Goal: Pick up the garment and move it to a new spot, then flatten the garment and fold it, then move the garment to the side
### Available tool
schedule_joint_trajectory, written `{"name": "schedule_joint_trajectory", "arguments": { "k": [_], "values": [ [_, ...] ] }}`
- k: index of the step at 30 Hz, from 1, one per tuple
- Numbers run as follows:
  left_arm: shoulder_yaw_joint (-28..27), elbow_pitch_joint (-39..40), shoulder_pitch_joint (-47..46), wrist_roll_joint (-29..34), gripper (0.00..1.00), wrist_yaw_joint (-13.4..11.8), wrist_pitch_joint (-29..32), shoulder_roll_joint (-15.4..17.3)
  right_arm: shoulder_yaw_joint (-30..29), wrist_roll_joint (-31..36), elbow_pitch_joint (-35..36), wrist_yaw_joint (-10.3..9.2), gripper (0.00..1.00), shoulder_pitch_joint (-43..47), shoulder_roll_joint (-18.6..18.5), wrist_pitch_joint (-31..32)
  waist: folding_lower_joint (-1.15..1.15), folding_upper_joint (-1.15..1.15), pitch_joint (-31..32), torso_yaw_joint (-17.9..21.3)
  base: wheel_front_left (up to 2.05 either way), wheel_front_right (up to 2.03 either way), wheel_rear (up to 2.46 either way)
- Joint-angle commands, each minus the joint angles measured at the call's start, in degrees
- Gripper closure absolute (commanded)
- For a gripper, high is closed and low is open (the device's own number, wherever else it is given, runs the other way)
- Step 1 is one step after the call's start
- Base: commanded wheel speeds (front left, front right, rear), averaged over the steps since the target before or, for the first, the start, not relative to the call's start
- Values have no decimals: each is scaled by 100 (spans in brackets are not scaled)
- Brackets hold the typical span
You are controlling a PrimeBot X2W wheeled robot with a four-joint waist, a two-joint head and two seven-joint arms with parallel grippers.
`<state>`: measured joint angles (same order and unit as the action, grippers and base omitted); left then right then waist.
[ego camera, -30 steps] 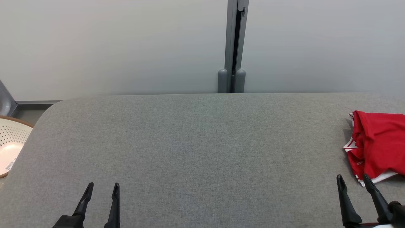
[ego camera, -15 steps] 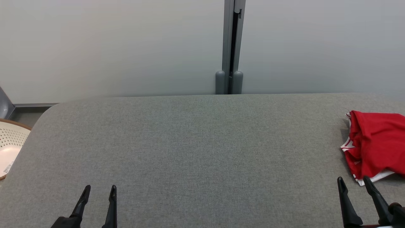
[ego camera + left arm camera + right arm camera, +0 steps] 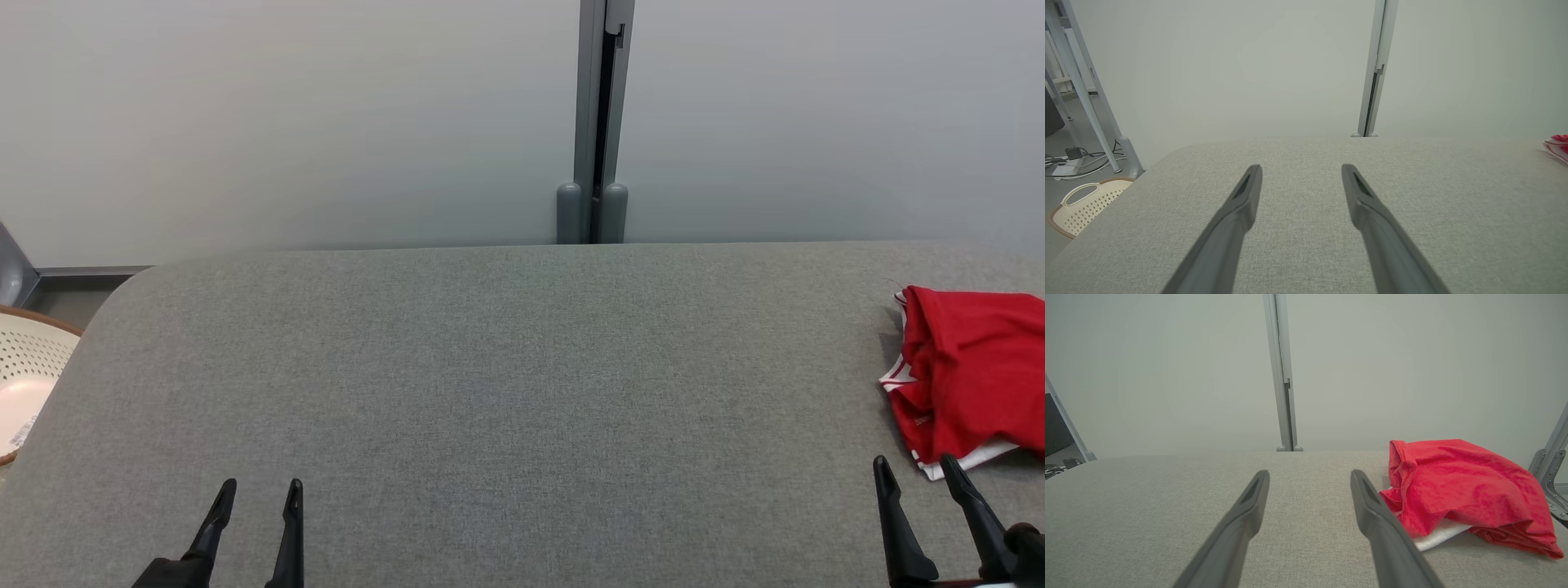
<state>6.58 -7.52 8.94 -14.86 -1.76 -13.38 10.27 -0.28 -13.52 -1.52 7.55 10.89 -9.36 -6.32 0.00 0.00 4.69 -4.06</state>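
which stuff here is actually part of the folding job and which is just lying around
For the job:
red garment, bunched at the right end of the table
grey padded table, the work surface
left gripper and right gripper, both open and holding nothing

Just lying about:
cream perforated basket, off the table's left end
grey post behind the table
cables on the floor

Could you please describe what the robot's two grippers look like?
Both the left gripper and the right gripper have two long, slim fingers, black in the head view and matte dark grey close up. Each finger tapers to a narrow tip and has a slot-like recess on its inner face near the tip.
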Motion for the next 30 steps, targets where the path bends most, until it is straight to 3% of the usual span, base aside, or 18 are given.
{"name": "schedule_joint_trajectory", "arguments": {
  "k": [1,3,4,8,30],
  "values": [
    [6,-15,-58,-46,0,6,1,45,-16,9,-12,-12,0,54,-14,-24,0,0,9,-6,0,0,0],
    [26,-25,-49,-65,0,19,14,47,-10,4,-13,-11,0,55,-6,-17,0,0,12,-8,0,0,0],
    [26,-27,0,-41,100,18,26,6,-4,-2,-7,0,100,1,9,-6,0,0,12,-7,0,0,0],
    [30,-215,54,-125,100,29,88,-84,28,-96,-191,0,100,27,105,9,0,0,9,-4,0,0,0],
    [-339,-325,-389,-2177,100,274,601,-255,-153,-2196,-467,-2,100,-456,247,355,0,0,-75,66,0,0,0]
  ]
}}
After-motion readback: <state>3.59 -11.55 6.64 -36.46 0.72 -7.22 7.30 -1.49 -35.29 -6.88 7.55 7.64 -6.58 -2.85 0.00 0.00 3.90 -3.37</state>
